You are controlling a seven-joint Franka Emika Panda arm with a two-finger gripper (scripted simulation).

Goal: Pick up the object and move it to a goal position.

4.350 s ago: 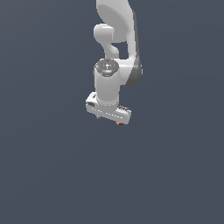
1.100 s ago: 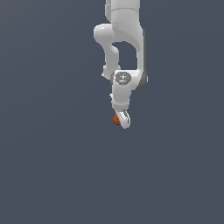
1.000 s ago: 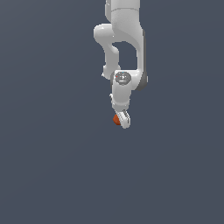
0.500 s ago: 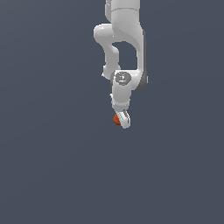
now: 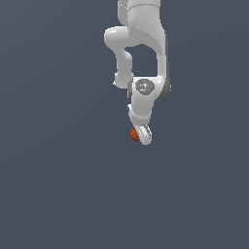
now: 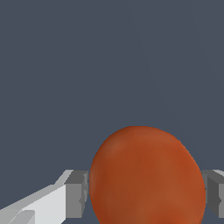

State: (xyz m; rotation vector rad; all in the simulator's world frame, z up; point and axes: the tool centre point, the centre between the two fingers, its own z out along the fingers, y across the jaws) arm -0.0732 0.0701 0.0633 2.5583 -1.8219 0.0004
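Around me there is only a flat, dark blue-grey background, the same in both views, with no edge or mark on it that I can make out.

My arm is white and comes down from the top of the exterior view, bending out toward the exterior view's right and then dropping to the wrist, where a round grey cap faces the camera. Below the wrist the hand narrows and points downward.

My claw sits at the very bottom of the arm. In the exterior view it is seen nearly edge-on, so the two fingers overlap there. The wrist view shows them better: one grey pad presses against one side of the ball and the other pad touches the opposite side at the picture's edge. So my claw is spread wide around the ball, holding it.

The ball is small, orange-red and rounded, and far smaller than my hand. In the exterior view it peeks out at the fingertips on the exterior view's left side of the claw, hanging below the wrist.
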